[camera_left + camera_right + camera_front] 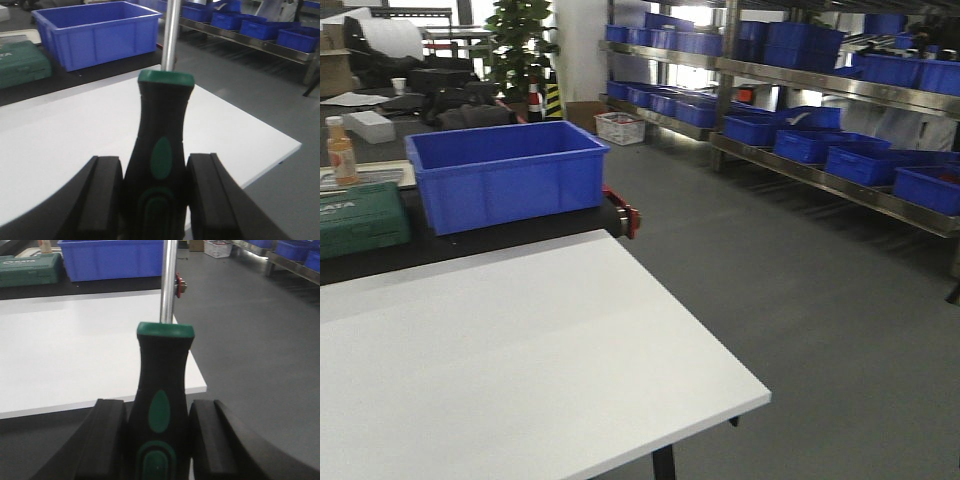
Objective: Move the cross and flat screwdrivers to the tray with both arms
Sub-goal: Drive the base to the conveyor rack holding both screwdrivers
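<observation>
In the left wrist view my left gripper (155, 190) is shut on a screwdriver (162, 135). Its black handle with green bands sits between the two pads, and the steel shaft points up and away over the white table (75, 135). The right wrist view shows the same picture: my right gripper (157, 432) is shut on the other screwdriver (162, 375), held off the near edge of the white table (75, 350). I cannot tell cross from flat, as both tips are out of frame. The tray is out of view. Neither arm appears in the front view.
A deep blue crate (505, 170) stands on a black bench behind the white table (520, 360), with a green tool case (360, 215) and a bottle (340, 150) to its left. Shelves of blue crates (820, 130) line the right side across grey floor.
</observation>
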